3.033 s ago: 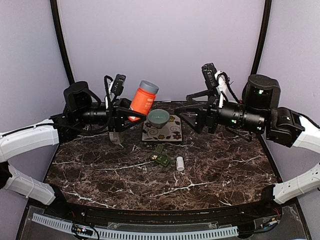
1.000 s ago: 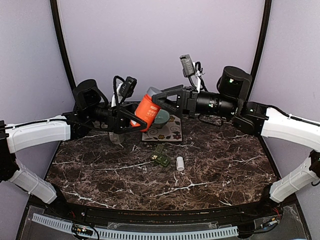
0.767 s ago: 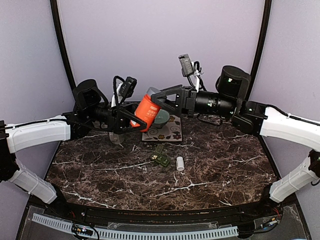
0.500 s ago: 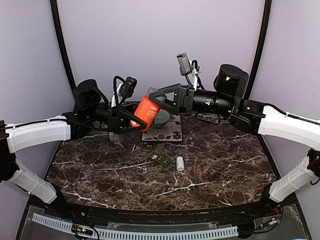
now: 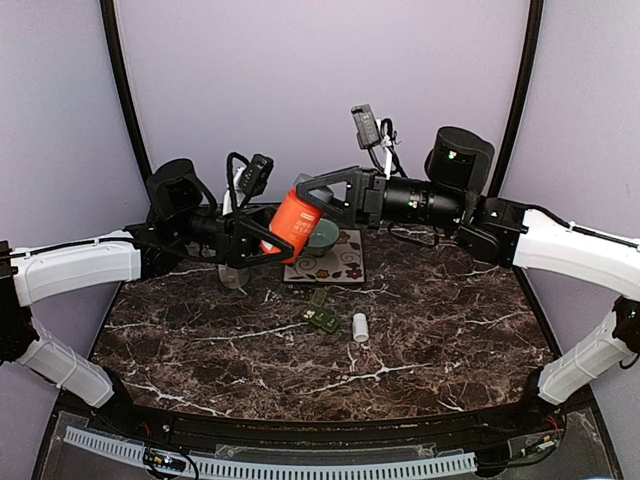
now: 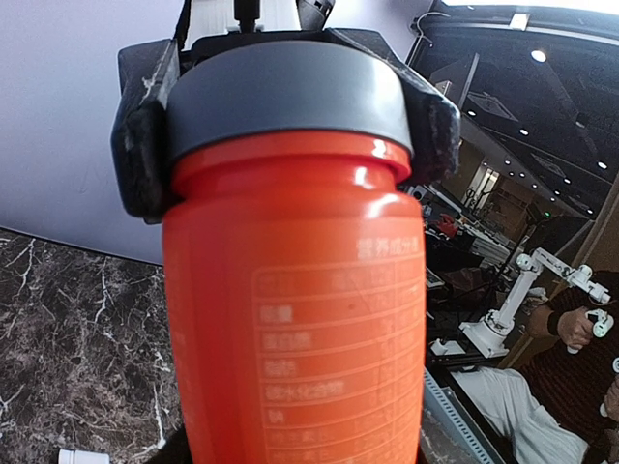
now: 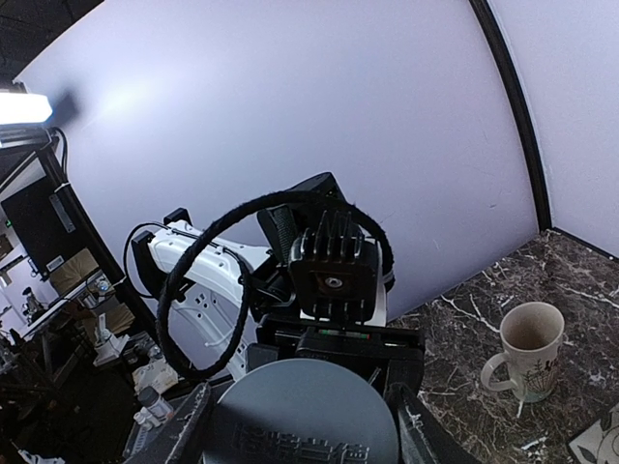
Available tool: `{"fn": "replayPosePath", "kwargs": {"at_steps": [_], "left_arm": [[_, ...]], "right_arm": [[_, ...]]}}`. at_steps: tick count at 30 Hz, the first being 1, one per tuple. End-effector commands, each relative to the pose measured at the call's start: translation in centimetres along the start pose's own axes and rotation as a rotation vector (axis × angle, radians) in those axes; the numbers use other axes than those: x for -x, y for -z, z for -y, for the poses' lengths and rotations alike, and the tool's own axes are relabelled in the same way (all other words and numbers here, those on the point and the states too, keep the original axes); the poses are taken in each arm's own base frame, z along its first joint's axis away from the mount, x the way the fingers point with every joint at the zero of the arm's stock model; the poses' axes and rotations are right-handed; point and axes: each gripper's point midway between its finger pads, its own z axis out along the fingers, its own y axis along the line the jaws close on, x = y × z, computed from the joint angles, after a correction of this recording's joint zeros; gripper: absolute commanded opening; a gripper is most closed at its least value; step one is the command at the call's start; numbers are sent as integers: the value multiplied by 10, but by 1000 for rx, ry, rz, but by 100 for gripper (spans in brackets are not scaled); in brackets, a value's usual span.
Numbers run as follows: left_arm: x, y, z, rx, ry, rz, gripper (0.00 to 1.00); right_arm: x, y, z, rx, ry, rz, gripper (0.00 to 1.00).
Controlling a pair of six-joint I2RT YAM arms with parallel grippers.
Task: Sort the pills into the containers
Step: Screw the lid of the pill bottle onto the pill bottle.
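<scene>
My left gripper (image 5: 272, 236) is shut on an orange bottle (image 5: 294, 222) and holds it tilted in the air above the table's back. In the left wrist view the bottle (image 6: 295, 309) fills the frame and hides my own fingers. My right gripper (image 5: 308, 189) reaches in from the right. Its black fingers (image 6: 143, 145) press on both sides of the grey cap (image 6: 288, 97), which also shows in the right wrist view (image 7: 300, 420). The dark green containers (image 5: 320, 311) lie on the table's middle, below both grippers. A few pale pills show in one of them.
A pale green bowl (image 5: 323, 237) sits on a floral coaster (image 5: 345, 265) at the back. A mug (image 5: 231, 273) stands left of it and also shows in the right wrist view (image 7: 527, 348). A small white cylinder (image 5: 360, 326) lies right of the containers.
My right gripper has slid a little left onto the bottle's top and its jaws have narrowed onto the grey cap. The left arm and bottle have held still over the last second.
</scene>
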Motion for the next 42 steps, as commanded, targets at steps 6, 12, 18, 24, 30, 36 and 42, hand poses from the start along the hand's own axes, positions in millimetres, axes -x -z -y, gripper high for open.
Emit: {"fn": "replayPosePath", "kwargs": {"at_steps": [6,12,18,24,30,36,42], "left_arm": [[20,0,5,47,-102,15,0],[31,0,4,73,-123,45,0],[42,-4,4,105,-151,68,0],[47,-9,4,163,-190,65,0],[52,-12,3,239,-242,82,0],[65,2,-12,452,-311,150,0],[74,15,-19,601,-371,187,0]], "right_arm": [[10,-8,2,0,-7,-1,26],[1,-12,10,-60,17,-26,25],[-14,-17,19,-114,19,-58,24],[-20,-18,24,-158,5,-74,22],[-26,-18,33,-208,-28,-75,20],[-30,-16,50,-316,-58,-80,16],[-35,-13,71,-428,-83,-87,12]]}}
